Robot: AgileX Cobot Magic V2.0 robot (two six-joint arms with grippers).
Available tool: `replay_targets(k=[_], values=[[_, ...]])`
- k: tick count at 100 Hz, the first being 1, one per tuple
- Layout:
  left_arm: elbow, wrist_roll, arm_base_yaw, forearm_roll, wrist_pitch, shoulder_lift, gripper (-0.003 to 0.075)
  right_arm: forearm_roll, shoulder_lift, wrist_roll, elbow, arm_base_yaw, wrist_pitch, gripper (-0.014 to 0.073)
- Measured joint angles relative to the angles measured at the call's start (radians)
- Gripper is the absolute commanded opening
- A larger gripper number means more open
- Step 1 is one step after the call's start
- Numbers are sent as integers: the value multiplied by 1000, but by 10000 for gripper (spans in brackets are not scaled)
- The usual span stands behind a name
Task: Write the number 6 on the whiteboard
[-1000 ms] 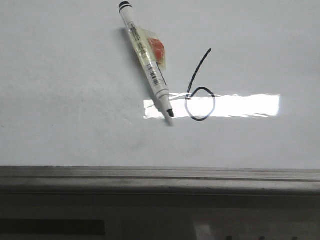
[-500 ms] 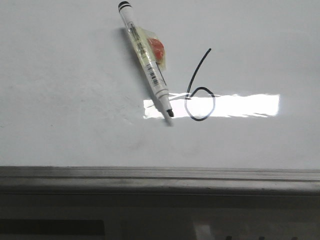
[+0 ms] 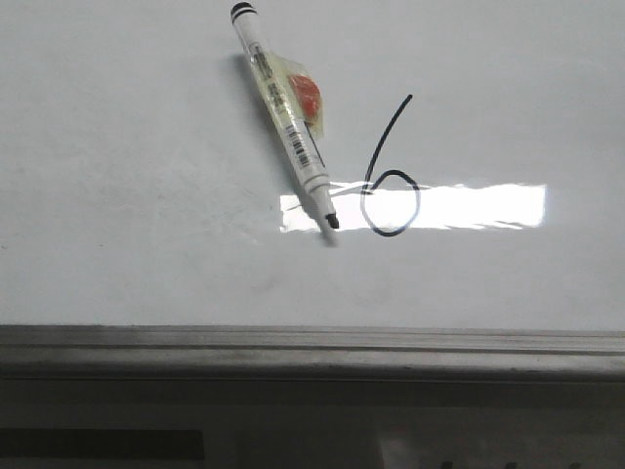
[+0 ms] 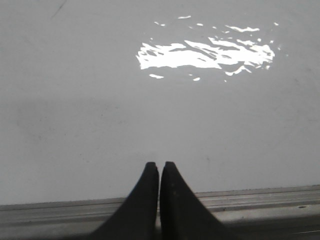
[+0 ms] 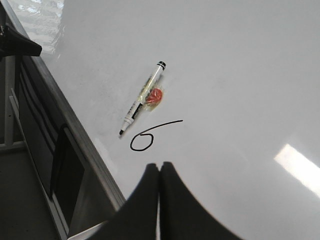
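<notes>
The number 6 (image 3: 390,186) is drawn in thin black line on the whiteboard (image 3: 146,147), its loop over the bright glare. It also shows in the right wrist view (image 5: 150,136). A white marker pen (image 3: 283,117) lies uncapped on the board just left of the 6, tip toward the front edge, with an orange-and-yellow tag stuck to it. It shows in the right wrist view too (image 5: 142,97). My right gripper (image 5: 159,166) is shut and empty, held above the board near the 6. My left gripper (image 4: 159,164) is shut and empty above the whiteboard (image 4: 75,125) near its edge rail. Neither gripper shows in the front view.
A grey metal edge rail (image 3: 312,347) runs along the board's front edge, also in the left wrist view (image 4: 260,200) and the right wrist view (image 5: 75,130). A bright light reflection (image 3: 469,207) lies across the board. Dark frame parts (image 5: 20,100) stand beyond the rail.
</notes>
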Motion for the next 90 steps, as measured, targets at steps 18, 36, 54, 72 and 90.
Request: replay_targets(k=[18, 36, 54, 72, 90], values=[[0, 0, 0, 0, 2, 0, -20, -47, 0, 0, 16, -5, -13, -64], [0, 0, 0, 0, 2, 0, -20, -134, 0, 66, 158, -154, -240, -64], [0, 0, 0, 0, 2, 0, -20, -42, 0, 141, 345, -446, -538, -64], [0, 0, 0, 0, 2, 0, -20, 44, 0, 152, 569, -722, -747, -64], [0, 0, 0, 0, 2, 0, -20, 56, -4, 154, 649, -884, -738, -64]])
